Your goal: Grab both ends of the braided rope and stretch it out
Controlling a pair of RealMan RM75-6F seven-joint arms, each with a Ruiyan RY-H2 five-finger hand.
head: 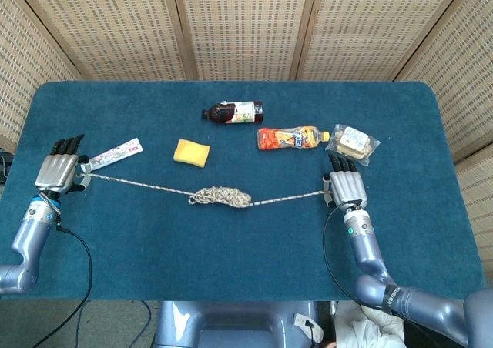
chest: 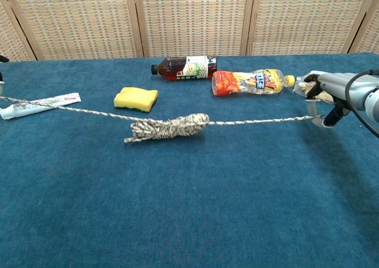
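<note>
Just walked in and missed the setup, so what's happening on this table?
The robot holds one end of a braided rope in each hand: left hand, right hand. The rope runs between them with a bunched knot of coils at its middle, so it is not fully stretched yet.

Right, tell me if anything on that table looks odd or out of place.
One thing: the braided rope is pulled between the left hand and right hand, yet a bunched coil remains at its middle, so it isn't fully stretched. Both bottles lie on their sides, but nothing looks spilled.
</note>
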